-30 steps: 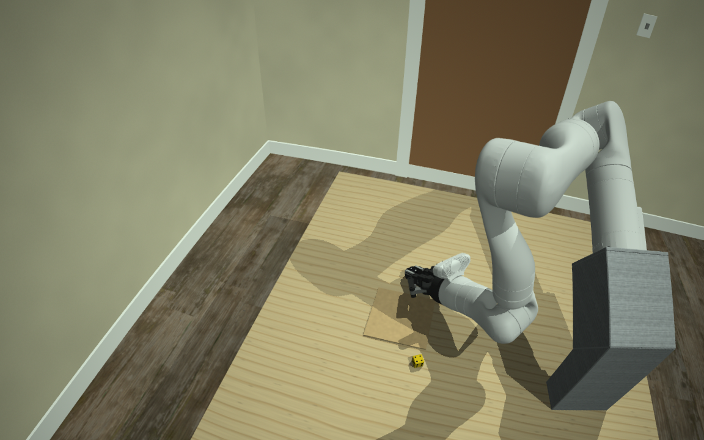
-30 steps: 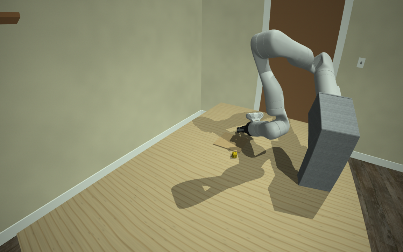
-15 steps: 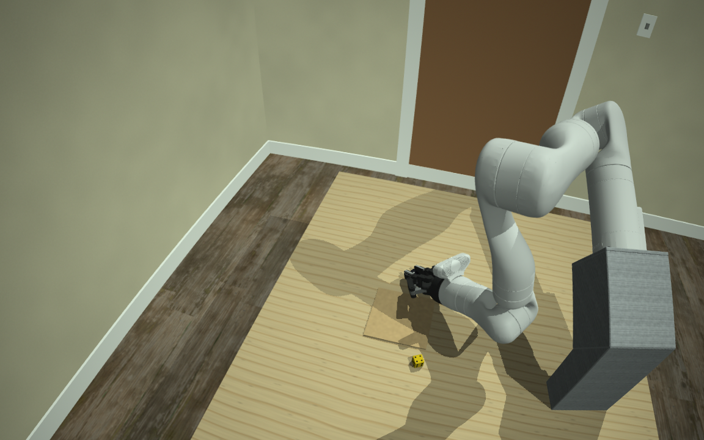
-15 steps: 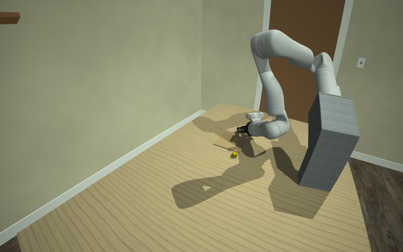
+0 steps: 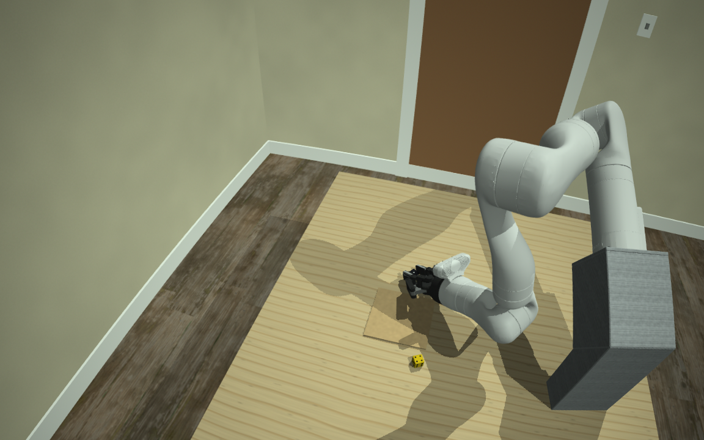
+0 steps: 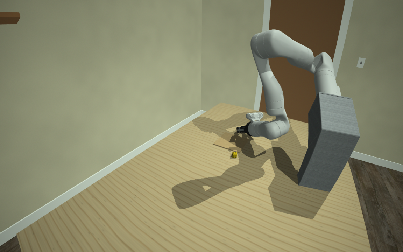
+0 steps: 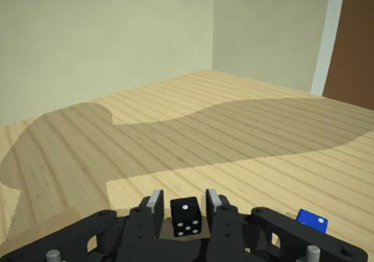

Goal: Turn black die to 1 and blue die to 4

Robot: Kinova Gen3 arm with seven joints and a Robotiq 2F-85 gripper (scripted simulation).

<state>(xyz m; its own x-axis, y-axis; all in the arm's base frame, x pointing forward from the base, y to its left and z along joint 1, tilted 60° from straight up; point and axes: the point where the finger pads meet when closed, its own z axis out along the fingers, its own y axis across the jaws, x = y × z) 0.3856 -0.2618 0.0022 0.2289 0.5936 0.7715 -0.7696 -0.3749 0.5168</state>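
Wrist view alone shows the black die (image 7: pixel 186 216), one pip uppermost, between the open pincer's (image 5: pixel 410 280) (image 6: pixel 238 129) (image 7: pixel 185 203) fingers, and the blue die (image 7: pixel 312 220).

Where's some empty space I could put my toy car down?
There's bare wood on the near side of the yellow die, and more left of the mat in the top view. It's crowded at the gripper, with the black die between its fingers and the blue die nearby.
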